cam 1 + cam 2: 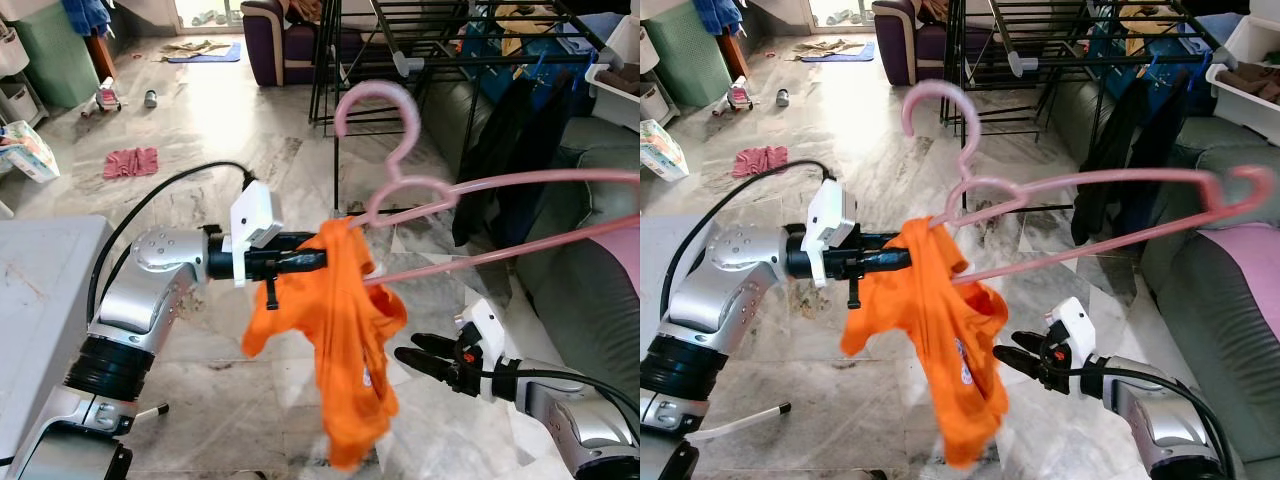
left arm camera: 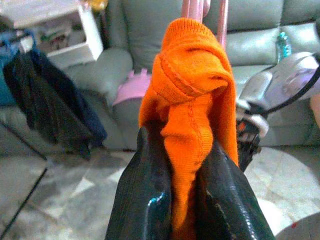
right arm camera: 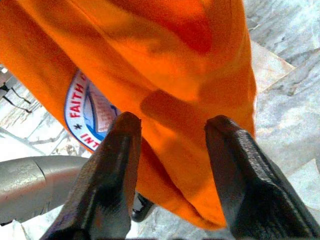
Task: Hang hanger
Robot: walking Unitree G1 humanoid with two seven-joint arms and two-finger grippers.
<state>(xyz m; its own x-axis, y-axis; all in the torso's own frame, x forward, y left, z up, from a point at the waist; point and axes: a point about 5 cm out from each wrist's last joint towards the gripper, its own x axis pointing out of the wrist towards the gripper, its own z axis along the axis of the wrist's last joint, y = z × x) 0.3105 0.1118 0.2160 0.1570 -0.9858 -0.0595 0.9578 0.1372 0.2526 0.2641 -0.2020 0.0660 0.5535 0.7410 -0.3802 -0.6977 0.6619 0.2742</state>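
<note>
A pink plastic hanger (image 1: 520,182) hangs tilted in the air, its hook (image 1: 375,105) pointing up and its long arms running off to the right. An orange shirt (image 1: 350,340) is bunched on the hanger's left end and droops down. My left gripper (image 1: 320,258) is shut on the shirt's collar at that end; the left wrist view shows orange fabric (image 2: 192,100) squeezed between the two black fingers (image 2: 147,200). My right gripper (image 1: 415,358) is lower, to the right of the shirt's bottom, open. In its wrist view the open fingers (image 3: 110,175) point at plain orange fabric, with the shirt's printed badge (image 3: 82,112) off to the left.
A black drying rack (image 1: 400,30) stands behind, with dark clothes (image 1: 510,150) hanging at its right. A grey sofa (image 1: 590,260) runs along the right. A white tabletop (image 1: 50,280) is at my left. A red cloth (image 1: 131,161) lies on the marble floor.
</note>
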